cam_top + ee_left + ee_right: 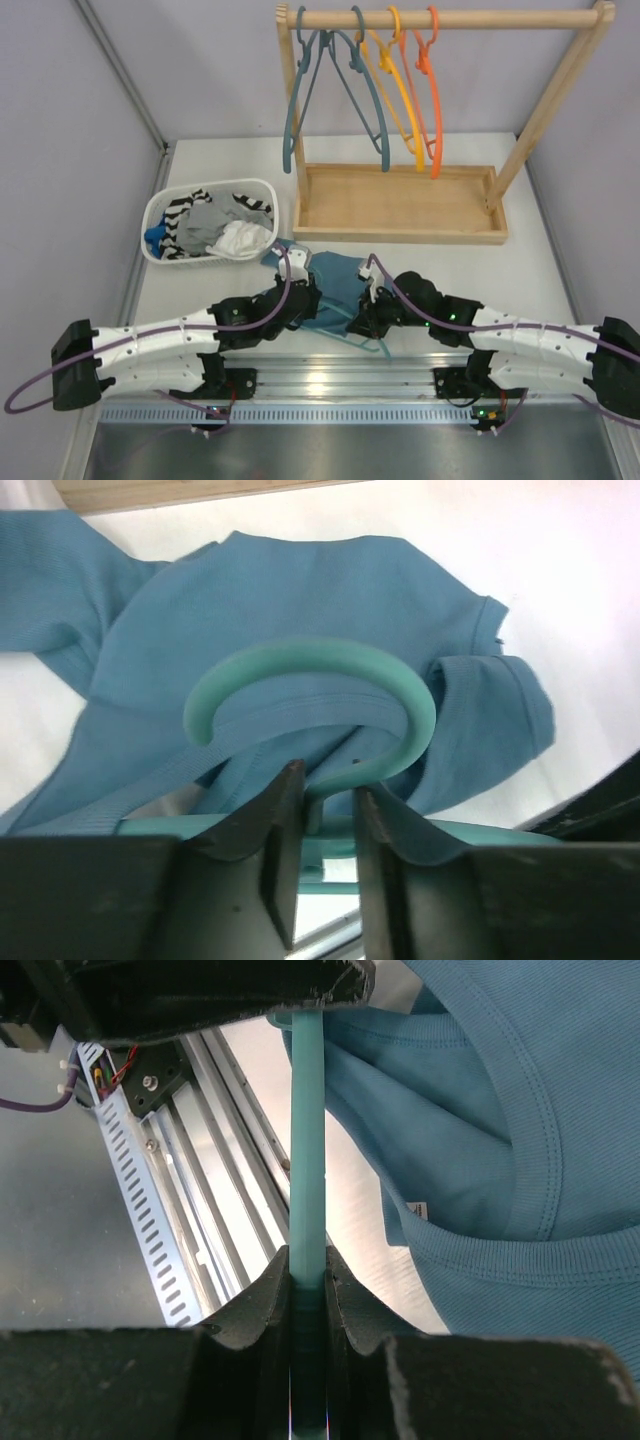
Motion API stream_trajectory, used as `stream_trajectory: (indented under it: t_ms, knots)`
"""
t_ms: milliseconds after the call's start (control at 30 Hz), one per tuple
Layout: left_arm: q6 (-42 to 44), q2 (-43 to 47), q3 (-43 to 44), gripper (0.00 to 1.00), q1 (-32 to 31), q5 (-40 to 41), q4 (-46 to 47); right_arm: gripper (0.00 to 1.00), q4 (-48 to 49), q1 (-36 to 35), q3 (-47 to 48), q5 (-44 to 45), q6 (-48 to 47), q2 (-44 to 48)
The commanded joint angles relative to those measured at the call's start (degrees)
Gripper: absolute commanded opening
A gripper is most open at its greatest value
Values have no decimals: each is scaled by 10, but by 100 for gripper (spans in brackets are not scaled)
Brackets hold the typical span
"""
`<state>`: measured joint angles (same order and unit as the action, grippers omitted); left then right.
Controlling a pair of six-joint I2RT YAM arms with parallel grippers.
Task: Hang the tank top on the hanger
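Observation:
The teal-blue tank top [338, 275] lies crumpled on the table between my two grippers; it also shows in the left wrist view [300, 590] and the right wrist view [520, 1090]. The light teal-green hanger [378, 347] lies at its near edge, partly under the fabric. My left gripper [308, 300] is shut on the hanger's neck just below the hook [330, 655], with the fabric lying under the hook; the gripper [325, 780] straddles the neck closely. My right gripper [362, 318] is shut on a straight bar of the hanger [307, 1140], pinched between its jaws [307, 1260].
A white basket [165, 215] of other clothes stands at the left. A wooden rack [400, 205] at the back carries slate-blue hangers [300, 100], a yellow hanger [400, 90] and an orange hanger [432, 100]. A metal rail [330, 385] runs along the near edge.

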<state>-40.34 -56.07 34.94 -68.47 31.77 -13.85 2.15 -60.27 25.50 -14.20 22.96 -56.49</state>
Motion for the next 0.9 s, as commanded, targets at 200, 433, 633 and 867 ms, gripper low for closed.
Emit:
stream_trajectory:
  t_ms: [200,433,633,867]
  knots:
    - [22,7,-7,0,-4,43,37,0,22,-15,18,23,-10,-16]
    - [39,29,-22,0,-4,50,45,43,-35,-18,40,87,9,-6]
    - [55,39,-26,0,-5,48,47,64,-135,-18,59,165,48,65]
    - [61,52,-35,0,-4,51,54,64,-272,-9,132,297,113,68]
